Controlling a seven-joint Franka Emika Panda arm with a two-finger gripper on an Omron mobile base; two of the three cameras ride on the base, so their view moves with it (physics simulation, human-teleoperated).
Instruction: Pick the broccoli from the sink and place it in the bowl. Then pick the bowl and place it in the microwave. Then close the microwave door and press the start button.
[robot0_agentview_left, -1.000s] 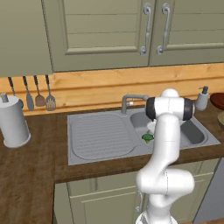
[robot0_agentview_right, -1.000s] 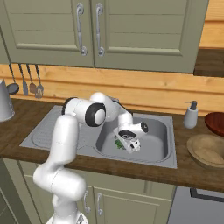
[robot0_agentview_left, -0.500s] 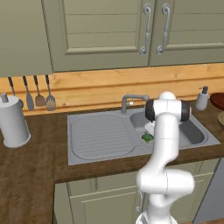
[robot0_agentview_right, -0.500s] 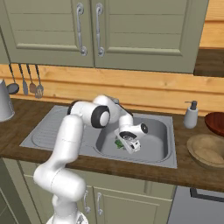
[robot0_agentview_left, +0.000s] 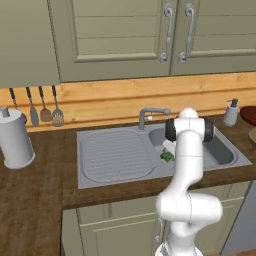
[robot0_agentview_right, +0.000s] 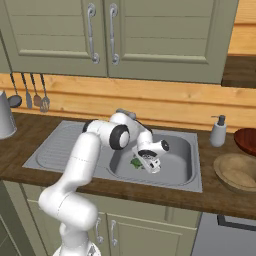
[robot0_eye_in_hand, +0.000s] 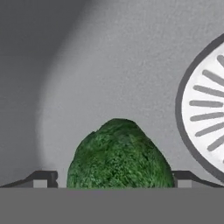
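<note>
While the white arm bends down over the grey steel sink (robot0_agentview_left: 115, 155) set in the dark wooden bench (robot0_agentview_left: 30, 190), its hand (robot0_eye_in_hand: 114, 180) sits low inside the deep basin with the jaws spread as wide as they go, one dark fingertip (robot0_eye_in_hand: 41, 178) on each side of the small, bright green, lumpy broccoli floret (robot0_eye_in_hand: 119, 157). Seen from the hand view, the floret lies on the basin floor between the two tips, with a gap showing only at its left flank, so nothing is gripped. A white round slotted drain (robot0_eye_in_hand: 205, 118) with a dark ring sits to one side of it. From the right base view the hand (robot0_agentview_right: 150, 162) hovers right over the broccoli (robot0_agentview_right: 135, 163), near the middle of the basin. A wide round brown wooden bowl (robot0_agentview_right: 239, 172) rests on the bench well apart to the right of the sink (robot0_agentview_right: 60, 147), near a grey soap dispenser (robot0_agentview_right: 218, 131). The curved grey faucet (robot0_agentview_left: 150, 116) stands at the sink's back edge.
</note>
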